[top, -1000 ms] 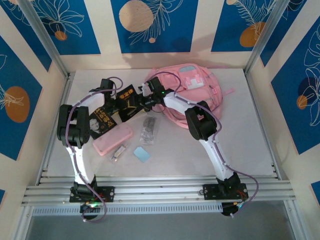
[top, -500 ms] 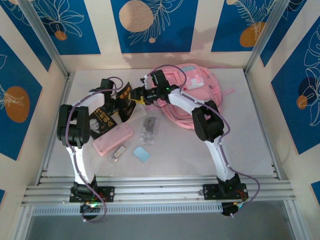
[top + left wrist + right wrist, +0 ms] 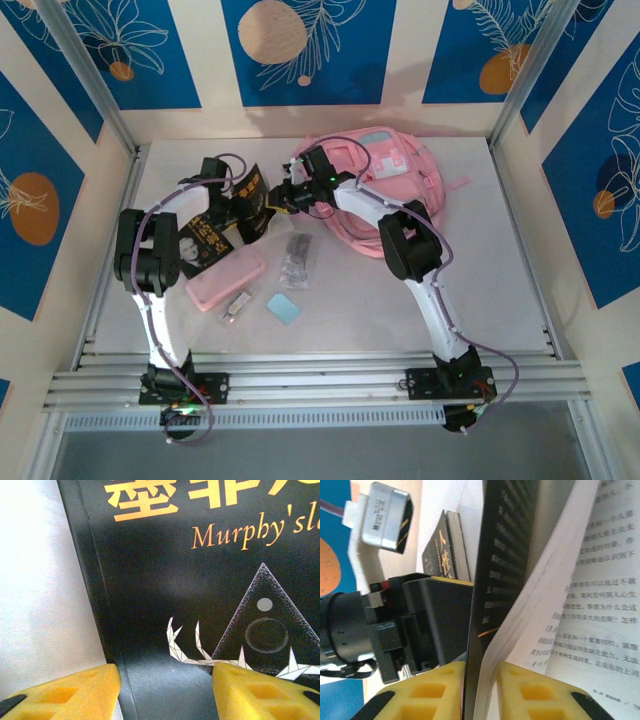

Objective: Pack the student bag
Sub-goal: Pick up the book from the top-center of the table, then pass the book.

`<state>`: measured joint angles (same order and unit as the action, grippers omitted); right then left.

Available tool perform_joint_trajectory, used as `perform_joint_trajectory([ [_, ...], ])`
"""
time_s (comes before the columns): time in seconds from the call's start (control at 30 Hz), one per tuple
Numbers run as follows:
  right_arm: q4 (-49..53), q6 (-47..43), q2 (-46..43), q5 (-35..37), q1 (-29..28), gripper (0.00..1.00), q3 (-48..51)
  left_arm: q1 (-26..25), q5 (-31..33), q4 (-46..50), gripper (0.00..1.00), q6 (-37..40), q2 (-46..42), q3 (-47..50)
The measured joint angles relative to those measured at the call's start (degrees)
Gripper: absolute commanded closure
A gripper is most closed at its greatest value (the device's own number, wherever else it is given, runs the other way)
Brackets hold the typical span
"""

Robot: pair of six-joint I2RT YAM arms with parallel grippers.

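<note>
The pink student bag [image 3: 400, 178] lies at the back right of the table. A black book [image 3: 256, 192] with yellow lettering is tilted up on edge between the two arms. My right gripper [image 3: 284, 196] is shut on its cover and a few pages [image 3: 482, 692], and the printed pages [image 3: 600, 605] fan open to the right. My left gripper [image 3: 243, 207] is open against the front cover [image 3: 200, 580], its yellow fingers [image 3: 65, 692] spread wide by the spine. The left gripper's dark body [image 3: 435, 625] shows behind the cover.
A second dark book [image 3: 203, 242] lies flat under the left arm. In front of it are a pink pencil case [image 3: 225, 278], a small silvery item [image 3: 236, 303], a pale blue card [image 3: 283, 307] and a grey packet [image 3: 296, 260]. Frame rails close in the table's sides.
My right wrist swung back toward the bag and raised the black book's edge off the table. The left arm has barely moved.
</note>
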<state>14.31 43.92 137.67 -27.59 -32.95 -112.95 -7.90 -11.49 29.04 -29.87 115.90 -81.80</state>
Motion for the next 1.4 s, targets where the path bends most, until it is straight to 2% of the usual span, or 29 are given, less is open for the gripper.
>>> perform_joint_trajectory([
  [0.17, 3.23, -0.07, 0.42, 1.36, 0.07, 1.00, -2.16, -0.04, -0.04, 0.00, 0.41, 0.00, -0.22, 0.00],
  [0.43, 6.43, -0.33, -0.35, 2.03, 1.20, 1.00, -1.53, -0.04, -2.58, -0.22, 0.30, -1.81, -0.85, 0.37],
  [0.47, 6.47, -0.17, -1.22, 1.90, 1.55, 1.00, -0.48, -0.04, -3.56, -0.81, 0.29, -2.71, -0.94, 0.87],
  [0.5, 6.43, 0.07, -2.12, 1.68, 1.90, 1.00, 0.57, -0.07, -4.48, -1.57, 0.23, -3.48, -0.98, 1.42],
  [0.63, 4.61, 2.16, -7.32, -0.68, 4.15, 1.00, 6.21, -0.26, -8.04, -7.78, 0.21, -9.49, -1.09, 4.98],
  [0.8, -3.78, 7.96, -12.35, -4.63, 7.45, 1.00, 13.27, -1.29, -10.03, -14.73, 0.20, -15.65, -1.84, 6.54],
  [1.07, -13.68, 14.38, -13.07, -8.52, 9.79, 1.00, 20.35, -5.29, -12.87, -26.86, 0.24, -24.20, -0.72, 7.19],
  [1.4, -19.02, 17.66, -16.15, -8.79, 11.82, 1.00, 27.56, -7.34, -14.49, -32.98, 0.33, -29.68, 2.91, 7.19],
])
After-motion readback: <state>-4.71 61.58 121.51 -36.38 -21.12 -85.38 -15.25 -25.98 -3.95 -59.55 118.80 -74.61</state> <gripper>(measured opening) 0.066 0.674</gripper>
